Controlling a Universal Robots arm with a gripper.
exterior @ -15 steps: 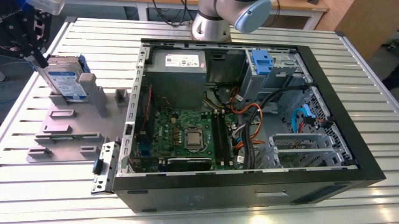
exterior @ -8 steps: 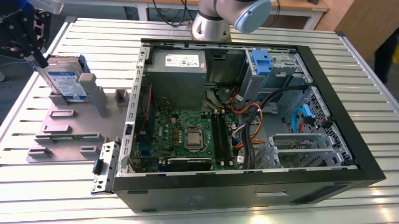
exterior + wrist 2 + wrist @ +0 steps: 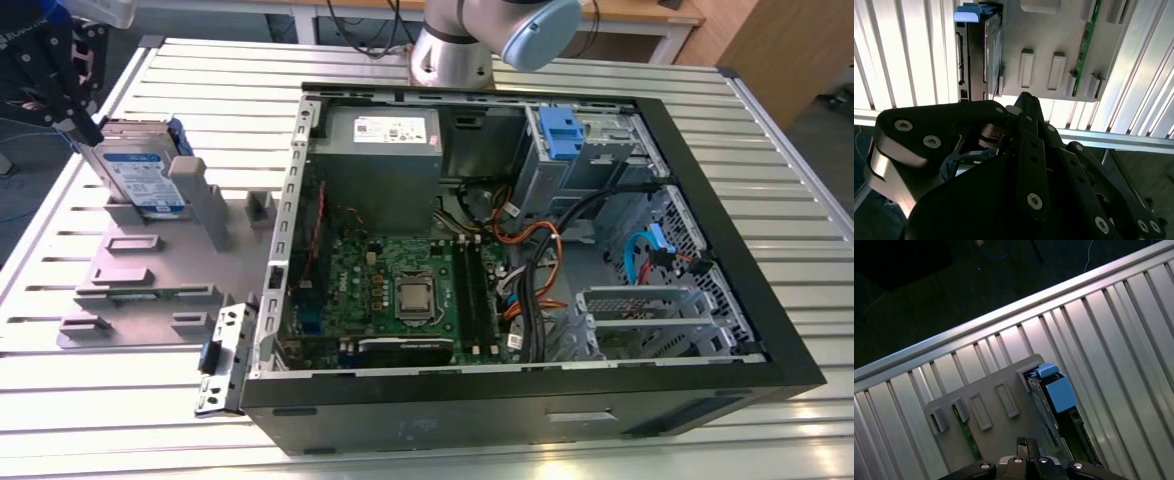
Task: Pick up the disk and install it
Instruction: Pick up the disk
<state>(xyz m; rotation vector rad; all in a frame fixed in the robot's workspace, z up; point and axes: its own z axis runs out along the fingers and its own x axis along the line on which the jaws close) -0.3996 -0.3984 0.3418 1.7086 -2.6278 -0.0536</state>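
The disk (image 3: pixel 140 170), silver with a white-and-blue label and a blue side bracket, stands on edge in a slot of the grey fixture plate (image 3: pixel 134 265) at the exterior view's left. My black gripper (image 3: pixel 83 128) hangs just beside its outer face and above the plate's edge, fingers shut with nothing between them. In the second wrist view the closed gripper (image 3: pixel 1026 97) points toward the plate, with the disk (image 3: pixel 979 50) edge-on beyond it. The first wrist view shows the gripper (image 3: pixel 1024 442) a little short of the disk (image 3: pixel 1059 392) and its blue bracket.
An open computer case (image 3: pixel 747 330) lies in the middle of the slatted metal table (image 3: pixel 214 80), with a motherboard (image 3: pixel 400 290), grey power-supply box (image 3: pixel 380 150), blue drive-bay latch (image 3: pixel 561 130) and loose cables. A green memory stick (image 3: pixel 1086 47) sits in the fixture plate. The arm's base (image 3: pixel 447 55) stands behind the case.
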